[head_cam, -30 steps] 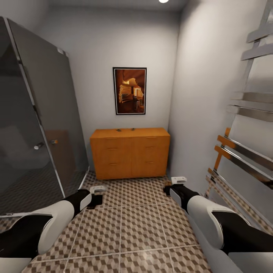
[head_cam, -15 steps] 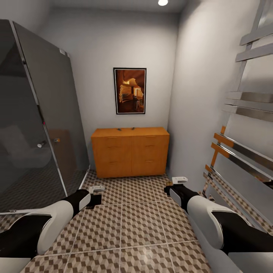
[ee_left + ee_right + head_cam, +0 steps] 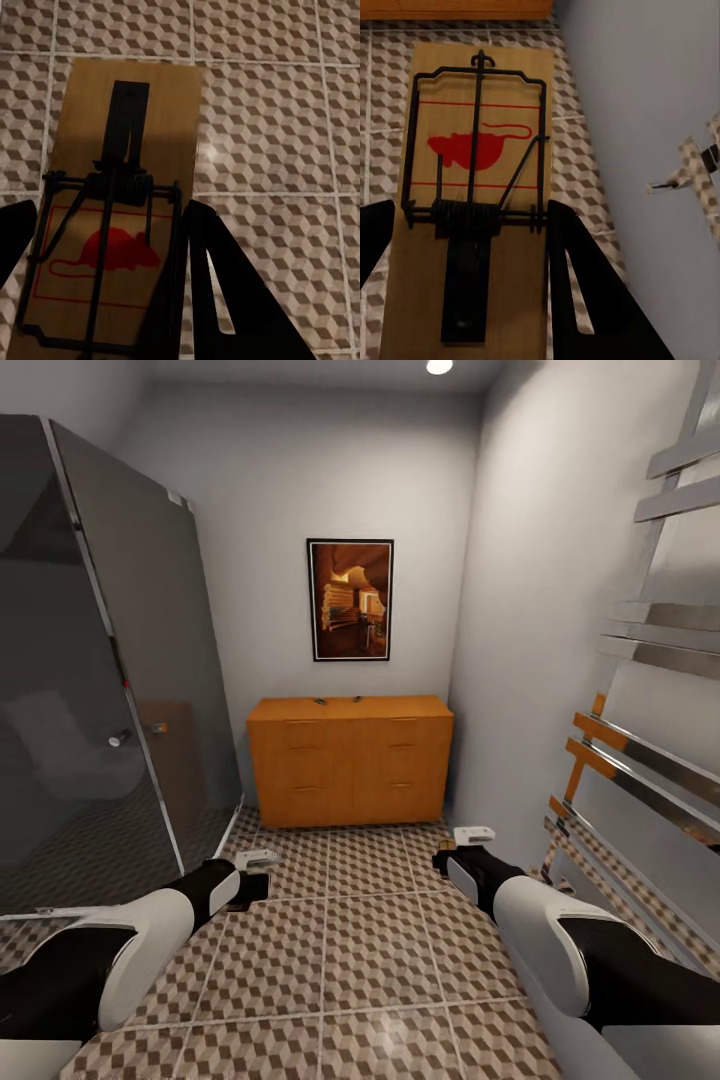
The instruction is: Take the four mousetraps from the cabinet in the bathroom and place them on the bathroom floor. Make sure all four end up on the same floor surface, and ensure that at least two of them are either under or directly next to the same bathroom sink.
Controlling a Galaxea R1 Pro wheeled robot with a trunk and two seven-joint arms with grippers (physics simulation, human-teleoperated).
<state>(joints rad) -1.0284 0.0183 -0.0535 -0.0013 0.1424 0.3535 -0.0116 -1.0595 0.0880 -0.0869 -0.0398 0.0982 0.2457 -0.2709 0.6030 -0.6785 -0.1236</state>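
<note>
Gripping flat wooden mousetraps; tiled bathroom floor.

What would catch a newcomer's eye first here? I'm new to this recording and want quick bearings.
Probably the orange-brown cabinet against the far wall, under a framed picture, with two small dark mousetraps on its top. Next, each pincer holds a wooden mousetrap with a red mouse print: the left pincer its trap, the right pincer its own. A dark glass shower enclosure stands on the left.
</note>
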